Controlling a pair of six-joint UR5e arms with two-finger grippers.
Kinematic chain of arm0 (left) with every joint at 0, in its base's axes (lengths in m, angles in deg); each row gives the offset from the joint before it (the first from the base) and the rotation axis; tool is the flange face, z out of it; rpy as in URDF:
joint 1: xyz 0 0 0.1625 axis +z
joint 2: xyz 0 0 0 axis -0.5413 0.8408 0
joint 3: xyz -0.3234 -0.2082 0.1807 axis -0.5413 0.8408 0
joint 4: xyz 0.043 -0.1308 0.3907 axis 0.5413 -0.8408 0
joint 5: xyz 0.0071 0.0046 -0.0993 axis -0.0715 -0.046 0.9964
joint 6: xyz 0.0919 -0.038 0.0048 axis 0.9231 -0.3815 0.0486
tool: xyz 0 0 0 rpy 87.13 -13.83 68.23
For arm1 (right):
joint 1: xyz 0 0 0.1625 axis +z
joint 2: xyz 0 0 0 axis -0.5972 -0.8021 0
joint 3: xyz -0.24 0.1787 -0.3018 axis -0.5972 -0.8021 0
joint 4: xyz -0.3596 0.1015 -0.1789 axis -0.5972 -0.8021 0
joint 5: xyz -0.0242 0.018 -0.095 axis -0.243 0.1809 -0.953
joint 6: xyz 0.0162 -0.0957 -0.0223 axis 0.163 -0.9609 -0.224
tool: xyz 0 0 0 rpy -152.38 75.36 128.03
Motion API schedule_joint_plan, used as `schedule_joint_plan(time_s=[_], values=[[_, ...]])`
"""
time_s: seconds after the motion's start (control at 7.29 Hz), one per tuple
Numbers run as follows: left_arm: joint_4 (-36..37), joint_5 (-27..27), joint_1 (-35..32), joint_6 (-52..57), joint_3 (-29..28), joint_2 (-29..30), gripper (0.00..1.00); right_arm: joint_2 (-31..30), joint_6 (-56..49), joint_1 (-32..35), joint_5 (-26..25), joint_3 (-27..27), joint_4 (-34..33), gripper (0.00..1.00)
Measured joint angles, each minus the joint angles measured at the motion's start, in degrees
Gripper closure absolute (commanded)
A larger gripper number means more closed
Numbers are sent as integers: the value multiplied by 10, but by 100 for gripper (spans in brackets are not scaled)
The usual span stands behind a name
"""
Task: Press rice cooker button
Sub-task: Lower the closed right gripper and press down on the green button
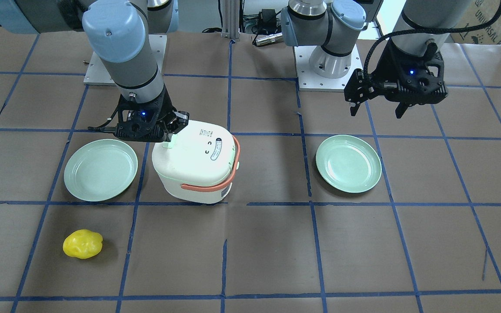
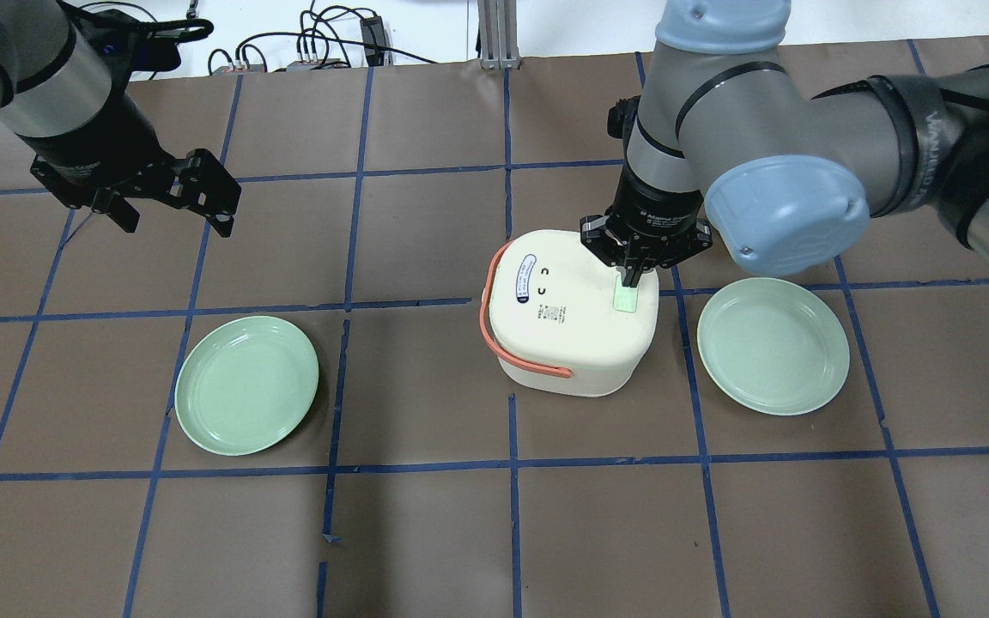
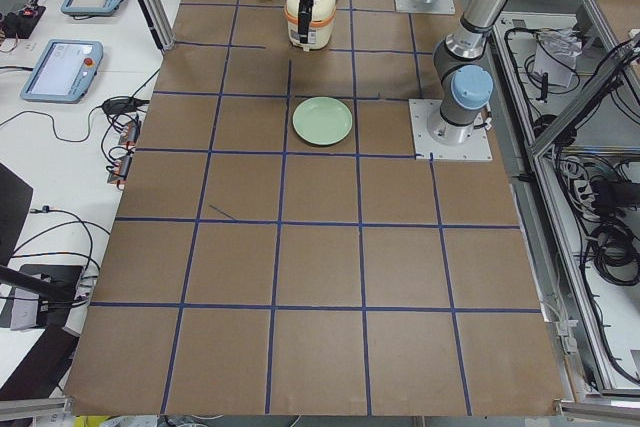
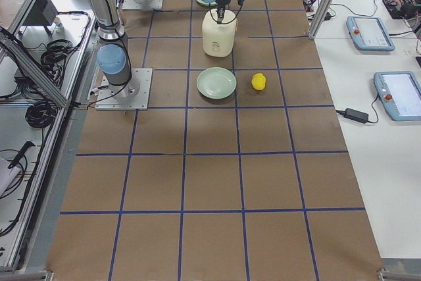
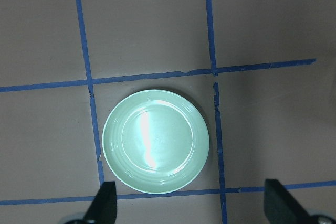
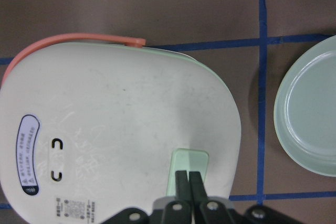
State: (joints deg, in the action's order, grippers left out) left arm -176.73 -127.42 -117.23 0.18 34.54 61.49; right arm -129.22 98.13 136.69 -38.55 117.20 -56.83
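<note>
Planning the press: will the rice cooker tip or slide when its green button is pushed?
Tipping seems unlikely: the rice cooker looks squat, broad-based. The green button sits near the lid's edge, so slight rocking is possible. The right gripper points down, so sliding seems unlikely.

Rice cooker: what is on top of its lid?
A green button near one edge, with the right gripper over it, jaws shut, plus an oval label. The button part beneath the tips is hidden, so contact is unclear.
</note>
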Motion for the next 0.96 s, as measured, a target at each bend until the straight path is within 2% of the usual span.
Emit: schedule_joint_plan(time_s=[0.96], values=[[0, 0, 0, 0, 0, 0, 0, 13, 2, 0, 0, 9, 1, 85]])
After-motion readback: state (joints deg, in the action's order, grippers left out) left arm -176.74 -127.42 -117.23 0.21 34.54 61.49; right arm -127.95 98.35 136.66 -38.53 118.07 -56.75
